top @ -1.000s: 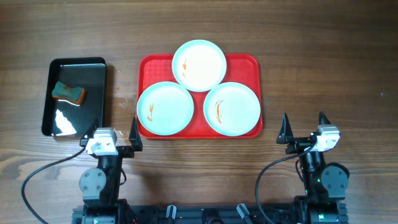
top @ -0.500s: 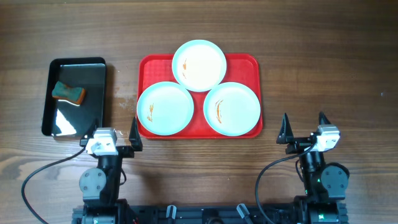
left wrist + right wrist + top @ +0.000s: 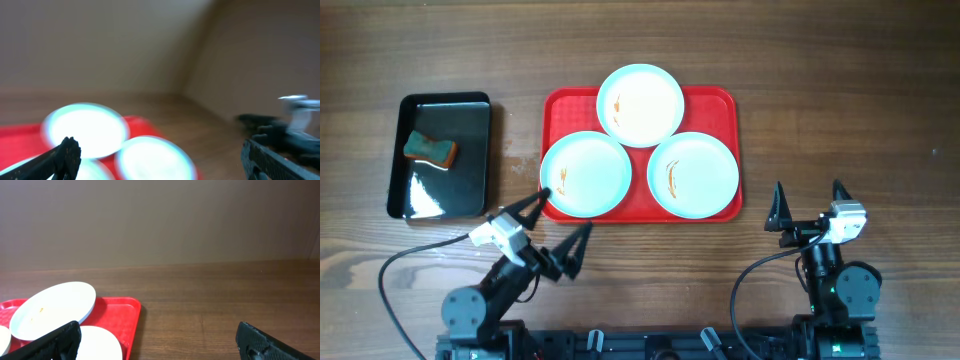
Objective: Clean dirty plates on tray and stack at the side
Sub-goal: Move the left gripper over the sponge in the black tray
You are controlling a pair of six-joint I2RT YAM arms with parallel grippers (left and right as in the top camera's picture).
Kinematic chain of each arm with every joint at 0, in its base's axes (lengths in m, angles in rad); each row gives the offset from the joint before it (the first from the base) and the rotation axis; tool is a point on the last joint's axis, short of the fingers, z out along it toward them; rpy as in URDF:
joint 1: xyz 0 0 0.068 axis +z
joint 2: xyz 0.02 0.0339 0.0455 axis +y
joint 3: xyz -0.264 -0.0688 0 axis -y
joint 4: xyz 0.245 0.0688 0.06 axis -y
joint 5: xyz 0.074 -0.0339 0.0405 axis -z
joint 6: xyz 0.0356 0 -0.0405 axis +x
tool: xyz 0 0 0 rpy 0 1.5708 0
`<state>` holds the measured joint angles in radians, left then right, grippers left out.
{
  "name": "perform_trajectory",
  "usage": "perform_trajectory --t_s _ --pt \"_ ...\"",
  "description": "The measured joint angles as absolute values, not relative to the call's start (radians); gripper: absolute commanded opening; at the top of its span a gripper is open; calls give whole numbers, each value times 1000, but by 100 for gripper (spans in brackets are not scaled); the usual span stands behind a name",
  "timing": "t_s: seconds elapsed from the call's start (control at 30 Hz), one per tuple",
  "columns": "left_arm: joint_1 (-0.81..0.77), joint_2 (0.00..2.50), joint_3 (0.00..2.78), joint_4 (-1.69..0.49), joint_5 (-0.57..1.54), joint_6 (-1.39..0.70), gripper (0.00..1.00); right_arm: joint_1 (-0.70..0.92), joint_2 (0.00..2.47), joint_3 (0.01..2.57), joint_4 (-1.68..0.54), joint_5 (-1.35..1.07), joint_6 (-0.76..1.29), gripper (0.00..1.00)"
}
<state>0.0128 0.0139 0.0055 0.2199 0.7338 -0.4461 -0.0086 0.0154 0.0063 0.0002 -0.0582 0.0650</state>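
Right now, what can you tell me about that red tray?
The tray is red, rectangular, plastic-looking, with rounded corners and a raised rim. It lies flat on the wooden table. Three pale plates sit on it in a triangle, one at the back, two in front, all three smeared orange.

on the tray (image 3: 725,100) lie the far plate (image 3: 640,105) behind and the left plate (image 3: 586,175) and right plate (image 3: 693,175) side by side before it (all close together). well left sits a smaller tray (image 3: 470,110), a sponge (image 3: 430,149) in its far half. the left gripper (image 3: 565,212) is at the tray's near left corner, the right gripper (image 3: 808,186) before and right of its near right corner.
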Motion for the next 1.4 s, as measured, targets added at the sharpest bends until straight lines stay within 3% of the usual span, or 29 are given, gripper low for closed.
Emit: perform_trajectory --t_s 0.13,0.23,0.33,0.5,0.67,0.77,0.97,1.13,1.4 --pt "13 13 9 499 841 -600 100 -9 15 6 0 -58 65 99" --pt "15 14 43 516 867 -644 100 -9 15 6 -1 -58 65 100" --pt "38 37 127 324 869 -617 100 -9 15 6 -1 -58 65 99" --pt "113 209 419 -172 762 -465 100 -9 15 6 -1 -58 65 100" --pt "160 593 868 -646 424 -326 100 -9 15 6 0 -58 65 100" --pt "160 823 1081 -794 289 -260 100 -9 14 6 -1 -58 65 100" --pt "160 1121 1264 -957 194 -229 100 -9 15 6 -1 -58 65 100" --pt "222 1354 1446 -1064 88 -394 100 -9 14 6 -1 -58 65 100" --pt "356 1593 1569 -1052 26 -460 100 -9 14 6 -1 -58 65 100"
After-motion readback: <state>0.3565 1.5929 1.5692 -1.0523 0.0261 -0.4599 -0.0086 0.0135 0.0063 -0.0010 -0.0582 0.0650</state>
